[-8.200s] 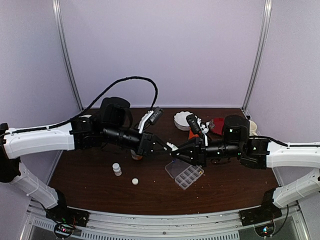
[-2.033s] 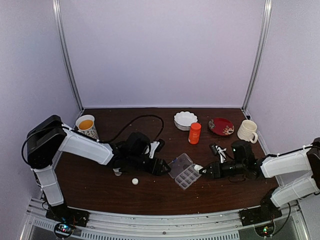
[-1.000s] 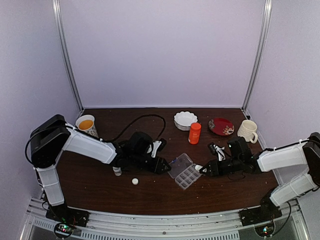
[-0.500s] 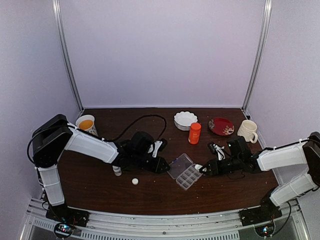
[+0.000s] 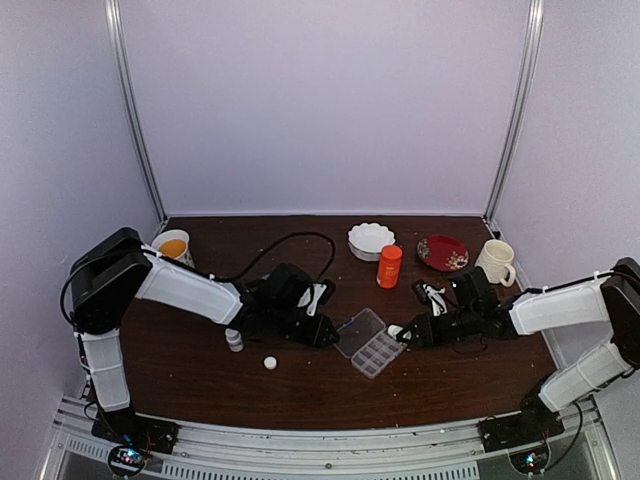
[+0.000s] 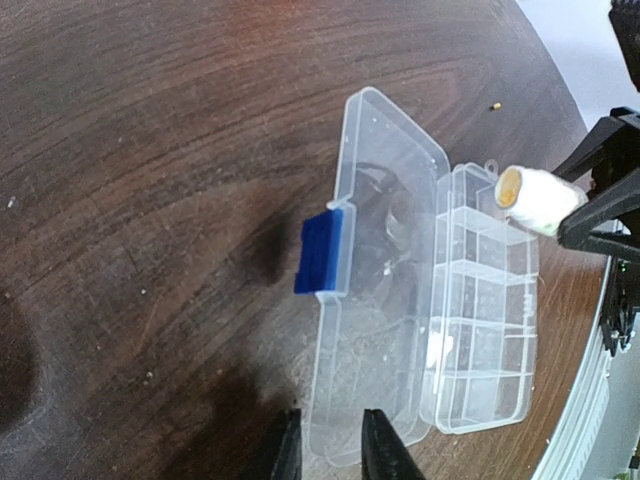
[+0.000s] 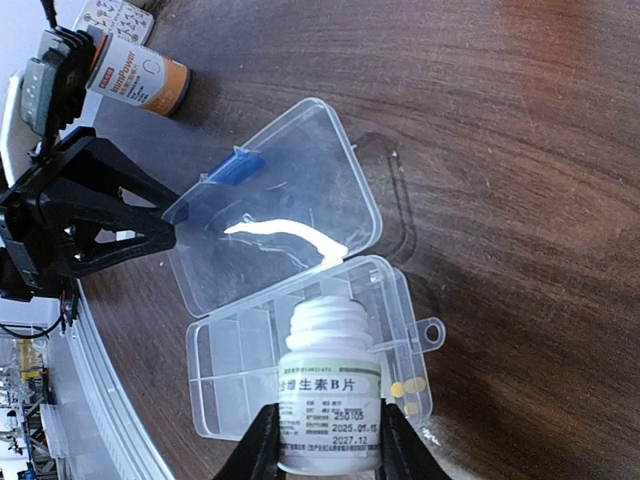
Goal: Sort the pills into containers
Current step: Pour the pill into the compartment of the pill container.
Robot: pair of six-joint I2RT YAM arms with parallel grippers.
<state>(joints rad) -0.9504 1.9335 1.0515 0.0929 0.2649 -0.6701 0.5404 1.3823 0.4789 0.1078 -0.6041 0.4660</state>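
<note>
The clear pill box (image 5: 377,353) lies open, its lid (image 6: 375,290) flat beside the tray of containers (image 6: 482,320). My left gripper (image 6: 329,428) is low at the lid's near corner, jaws part open at that corner; from the right wrist view its tips (image 7: 168,236) meet the lid's edge. A small white uncapped bottle (image 7: 330,385) is clamped in my right gripper (image 7: 330,428), tilted with its mouth over the cells. A few pale yellowish pills (image 7: 406,386) lie in the end cell by the hanging tab. From the left wrist view the bottle's mouth (image 6: 512,187) faces the tray.
An orange bottle (image 5: 389,266), white bowl (image 5: 371,240), red plate (image 5: 442,252) and cream mug (image 5: 494,261) stand behind the box. A paper cup (image 5: 172,247) is far left. Another small white bottle (image 5: 234,341) and a white cap (image 5: 269,363) sit left of the box.
My left gripper's jaws have narrowed slightly at the lid's corner. The right gripper has moved right and down to the tray.
</note>
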